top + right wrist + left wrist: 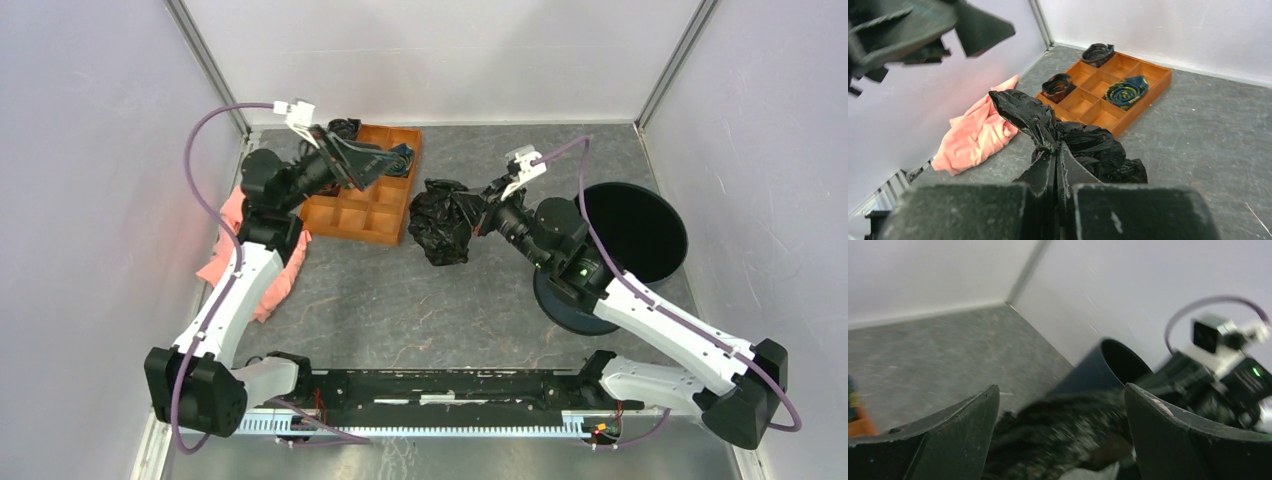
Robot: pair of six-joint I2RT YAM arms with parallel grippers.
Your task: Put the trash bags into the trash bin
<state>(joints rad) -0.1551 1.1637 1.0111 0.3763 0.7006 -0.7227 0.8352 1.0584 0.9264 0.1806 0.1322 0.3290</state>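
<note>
The trash bag (445,222) is a crumpled lump of glossy black film held up above the middle of the table. My right gripper (482,214) is shut on a gathered fold of it; the right wrist view shows the jaws pressed together at my right gripper (1056,152), with the bag (1088,145) bunched ahead of them. The trash bin (640,235), dark navy with its mouth showing, stands at the right, partly behind the right arm. My left gripper (372,162) is open and empty over the orange tray. In the left wrist view my left gripper (1060,407) frames the blurred bag (1068,430) and the bin (1088,377).
An orange compartment tray (355,232) with small black spiral rolls (1125,91) lies at the back left. A pink cloth (250,262) lies left of it, also in the right wrist view (978,132). White walls enclose the table on three sides.
</note>
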